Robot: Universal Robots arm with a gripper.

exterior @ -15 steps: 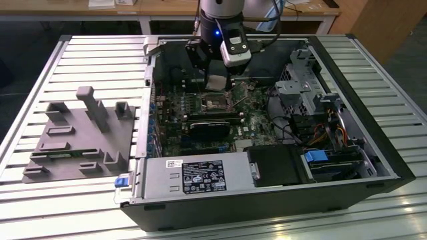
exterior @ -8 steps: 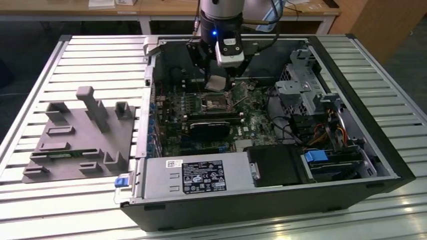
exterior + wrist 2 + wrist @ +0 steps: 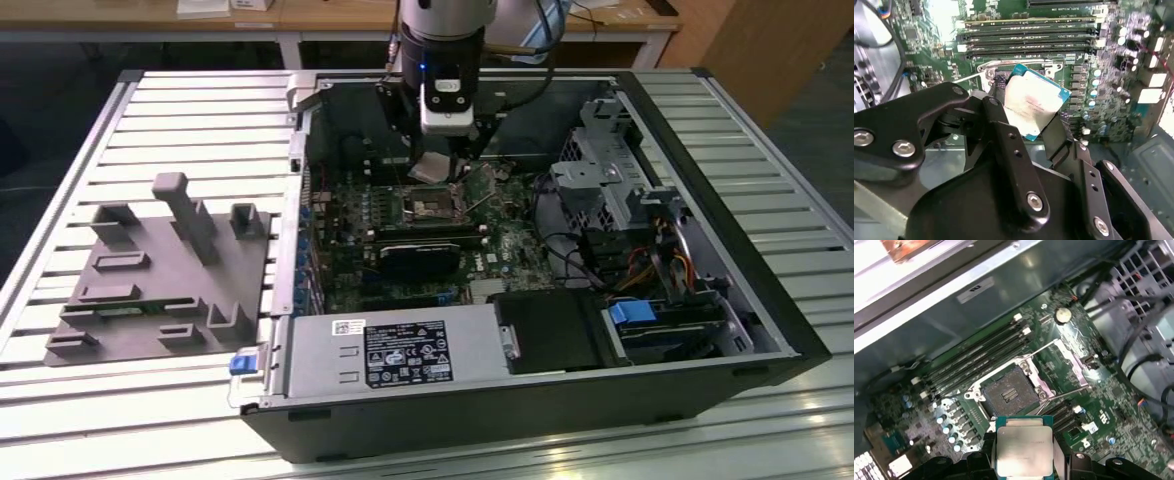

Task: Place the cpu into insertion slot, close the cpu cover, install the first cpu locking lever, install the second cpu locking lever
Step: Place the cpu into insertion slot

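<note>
I have the cpu pinched by two opposite edges in the gripper, fingers closed onto it, hanging in the air above the board. The slot lies below and a little ahead, bare and apart from the chip, and the chip's edges sit turned against the slot's square. The chip is flat, with a dull silver-grey lid over a teal rim. The slot is dark and finely pinned, framed in bright metal. The cover lies flipped back beside it, with the thin wire levers free.
</note>
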